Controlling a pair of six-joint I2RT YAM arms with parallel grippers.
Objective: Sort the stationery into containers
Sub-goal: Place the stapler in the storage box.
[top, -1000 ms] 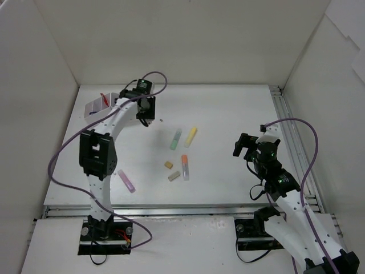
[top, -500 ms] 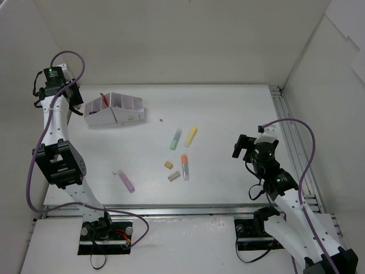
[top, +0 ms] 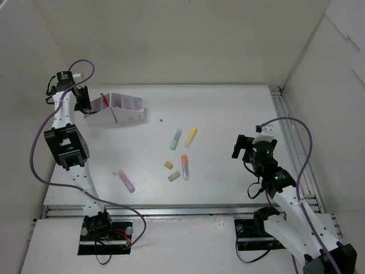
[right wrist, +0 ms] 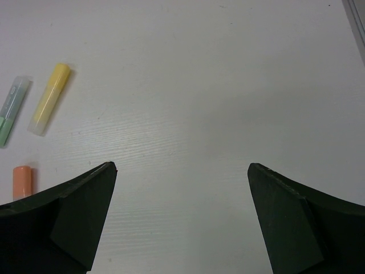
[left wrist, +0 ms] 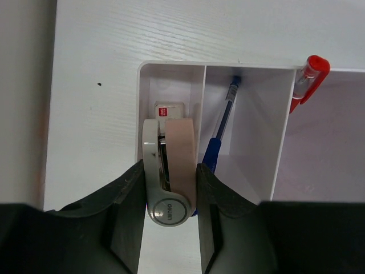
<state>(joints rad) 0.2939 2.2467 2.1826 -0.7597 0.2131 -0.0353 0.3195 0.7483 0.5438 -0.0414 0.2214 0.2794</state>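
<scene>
pink tool (left wrist: 177, 154) pinched in left gripper (left wrist: 169, 184), wrist-view only

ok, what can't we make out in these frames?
- Left wrist: held item covers the blue pen's lower end and part of a white block behind it.
- Left wrist: red pen shows only its top; a wall of the box hides the rest.
- Right wrist: green marker cut off by the left edge.
- Top: dark speck and white bit, too small to identify.

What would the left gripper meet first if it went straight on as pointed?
Likely the end compartment of the box, holding a white block; the pink tool in the left gripper would touch first; depth is unclear.
</scene>
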